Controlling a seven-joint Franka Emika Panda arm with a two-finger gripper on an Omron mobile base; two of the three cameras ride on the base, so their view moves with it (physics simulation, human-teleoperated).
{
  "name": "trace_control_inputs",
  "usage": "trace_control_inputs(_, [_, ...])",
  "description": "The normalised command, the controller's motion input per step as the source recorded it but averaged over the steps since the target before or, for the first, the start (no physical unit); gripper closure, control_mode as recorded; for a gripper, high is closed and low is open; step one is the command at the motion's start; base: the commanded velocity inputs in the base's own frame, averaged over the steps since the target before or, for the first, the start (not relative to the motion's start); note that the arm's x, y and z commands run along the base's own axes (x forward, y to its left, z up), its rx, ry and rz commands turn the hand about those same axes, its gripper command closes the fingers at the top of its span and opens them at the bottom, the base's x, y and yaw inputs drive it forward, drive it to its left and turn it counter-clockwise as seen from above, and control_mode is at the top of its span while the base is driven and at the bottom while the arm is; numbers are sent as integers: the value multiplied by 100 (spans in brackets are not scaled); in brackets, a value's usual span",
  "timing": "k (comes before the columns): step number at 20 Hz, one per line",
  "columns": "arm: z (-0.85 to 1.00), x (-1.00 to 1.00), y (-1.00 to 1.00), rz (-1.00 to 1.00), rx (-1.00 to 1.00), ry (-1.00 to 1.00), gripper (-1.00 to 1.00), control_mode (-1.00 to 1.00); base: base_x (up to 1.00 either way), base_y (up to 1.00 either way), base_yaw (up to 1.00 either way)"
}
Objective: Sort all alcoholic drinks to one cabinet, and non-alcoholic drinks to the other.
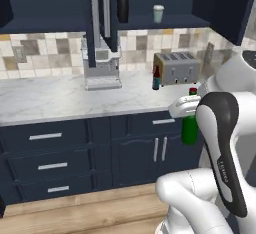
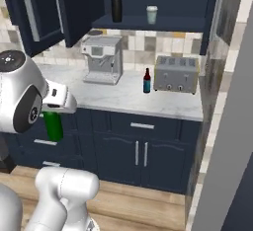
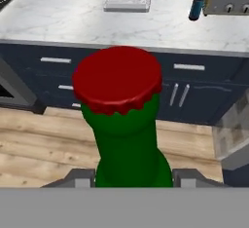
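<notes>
My gripper (image 3: 132,177) is shut on the neck of a green bottle (image 3: 127,144) with a red cap (image 3: 117,78). It hangs upright in front of the lower cabinets, clear of the counter, seen as green bottle (image 1: 189,129) and green bottle (image 2: 53,125). A dark red-brown bottle (image 1: 156,78) with a blue label stands on the counter beside the toaster, also dark bottle (image 2: 147,81). A black flask (image 1: 123,6) and a pale teal cup (image 1: 158,13) stand on the shelf of the open wall cabinet (image 1: 170,24). To its left is another open wall cabinet (image 1: 45,25).
A coffee machine (image 1: 102,68) and a silver toaster (image 1: 175,68) stand at the back of the marble counter (image 1: 60,100). An open cabinet door (image 2: 39,13) with a long silver handle juts out above. Navy drawers (image 1: 50,165) and a wooden floor (image 3: 44,144) lie below.
</notes>
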Motion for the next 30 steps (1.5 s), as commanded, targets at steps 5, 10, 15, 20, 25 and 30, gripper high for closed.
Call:
trace_control_inputs(5, [0,0,0,0,0,0,100,100,0,99,0])
trace_control_inputs(10, [0,0,0,0,0,0,100,100,-1,89,0])
trace_control_inputs(15, [0,0,0,0,0,0,100,100,0,65,-1])
trace_control_inputs(20, [0,0,0,0,0,0,100,100,11,33,-9])
trace_control_inputs(25, [0,0,0,0,0,0,100,100,39,8,-16])
trace_control_inputs(30, [0,0,0,0,0,0,100,100,43,19,-18])
